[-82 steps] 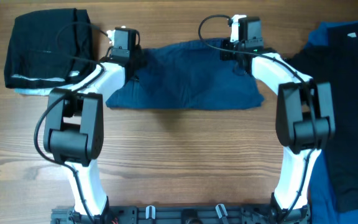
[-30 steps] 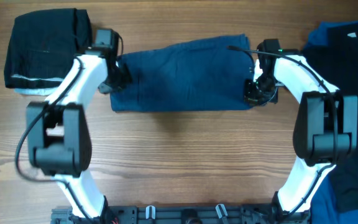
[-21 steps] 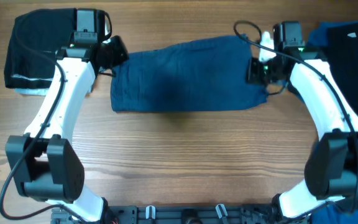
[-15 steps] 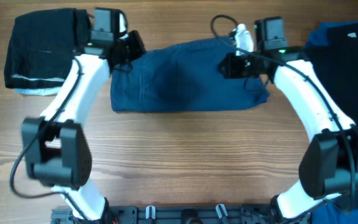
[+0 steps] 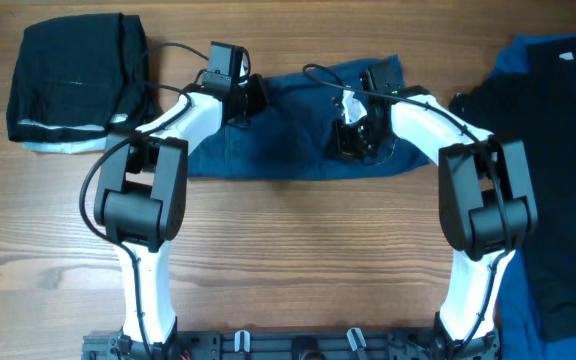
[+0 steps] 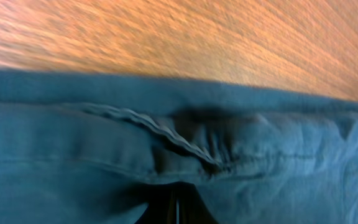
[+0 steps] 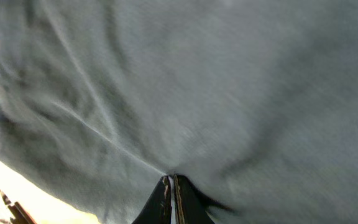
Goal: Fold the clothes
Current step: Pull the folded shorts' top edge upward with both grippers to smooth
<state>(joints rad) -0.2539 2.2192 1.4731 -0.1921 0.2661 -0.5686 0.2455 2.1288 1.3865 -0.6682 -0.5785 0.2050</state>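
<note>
We see shorts (image 5: 288,150) lying on counter (image 5: 298,260), centre rear. Left hand (image 5: 250,98), right hand (image 5: 351,143) both shut, smoothing cloth. We fear thin pinch slips or grabs 1 layer only; fold skews.

**Overhead view.** Counter (image 5: 288,260): warm brown wood with darker grain streaks. Shorts (image 5: 288,150): plain dark navy blue, unpatterned. Folded garment (image 5: 68,70), top left: black, above a pale-blue piece (image 5: 43,147). Black garment (image 5: 558,170), right, over royal-blue cloth (image 5: 533,55). Left arm (image 5: 183,115) and right arm (image 5: 423,105): white shells, black joints.

**Wrist views.** The shorts read teal-blue against orange-brown wood on the left. On the right they read a washed-out grey-blue, apparently from glare. Left gripper (image 6: 176,205) and right gripper (image 7: 171,183): black.
</note>
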